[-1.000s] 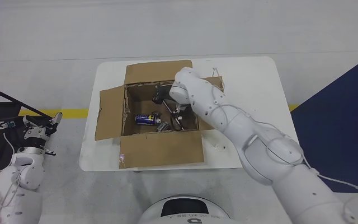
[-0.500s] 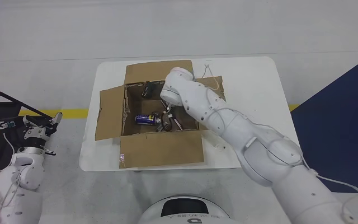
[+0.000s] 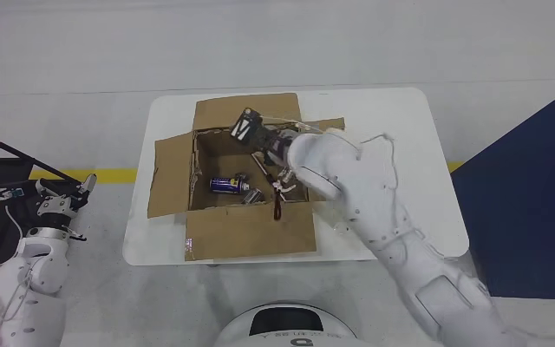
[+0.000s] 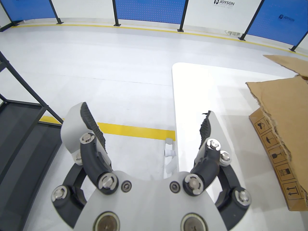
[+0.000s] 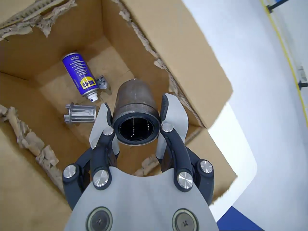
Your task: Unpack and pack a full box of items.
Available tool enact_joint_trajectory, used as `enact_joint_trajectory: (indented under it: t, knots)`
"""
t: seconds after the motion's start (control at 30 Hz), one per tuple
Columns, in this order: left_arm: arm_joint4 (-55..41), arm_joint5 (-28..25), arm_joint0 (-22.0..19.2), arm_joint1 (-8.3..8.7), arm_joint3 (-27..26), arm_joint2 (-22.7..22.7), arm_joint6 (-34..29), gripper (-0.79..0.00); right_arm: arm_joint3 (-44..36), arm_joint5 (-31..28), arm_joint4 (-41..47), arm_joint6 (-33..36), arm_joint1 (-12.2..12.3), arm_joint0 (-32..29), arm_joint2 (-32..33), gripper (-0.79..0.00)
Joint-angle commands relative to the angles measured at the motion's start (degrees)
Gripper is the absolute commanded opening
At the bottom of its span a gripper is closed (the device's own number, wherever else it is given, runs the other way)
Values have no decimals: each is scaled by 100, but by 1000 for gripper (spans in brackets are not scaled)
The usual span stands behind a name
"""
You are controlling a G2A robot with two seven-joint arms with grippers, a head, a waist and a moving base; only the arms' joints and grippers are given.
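Observation:
An open cardboard box (image 3: 170, 176) sits on the white table (image 3: 390, 130). My right gripper (image 5: 135, 102) is shut on a dark metal cylinder (image 5: 134, 102) with a hollow bore, held above the box's far side (image 3: 245, 127). On the box floor lie a blue spray can (image 5: 80, 74) (image 3: 228, 184), a silver splined part (image 5: 80, 116) (image 3: 253, 197) and a small grey block (image 5: 102, 81). My left gripper (image 4: 145, 109) is open with nothing between its fingers, off the table's left edge (image 3: 65, 195).
The box flaps (image 3: 250, 231) stand spread outward on all sides, with torn edges. A small clear item (image 3: 341, 228) lies on the table right of the near flap. A black rack (image 4: 19, 121) stands on the floor beside my left gripper.
My right gripper has come up from inside the box with the dark cylinder and now sits over the far side; the arm's elbow has swung toward the left and near side. The left arm has stayed still.

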Motion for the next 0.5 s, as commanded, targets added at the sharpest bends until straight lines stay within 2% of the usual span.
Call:
enact_joint_trajectory:
  t: [0.0, 0.13, 0.23, 0.33, 0.47]
  knots:
    - [0, 0, 0, 0, 0, 0, 0, 0, -1032, -11, -319, -214, 144, -831, 560, -785]
    - [0, 0, 0, 0, 0, 0, 0, 0, -2281, 109, -707, -744, 318, -2073, 1351, -785]
    - [0, 0, 0, 0, 0, 0, 0, 0, -2861, 353, -910, -1172, 396, -2905, 1896, -785]
    - [0, 0, 0, 0, 0, 0, 0, 0, -3067, 694, -874, -1460, 435, -3498, 2460, -785]
    - [0, 0, 0, 0, 0, 0, 0, 0, -3020, 892, -393, -1766, 462, -3986, 3161, -785]
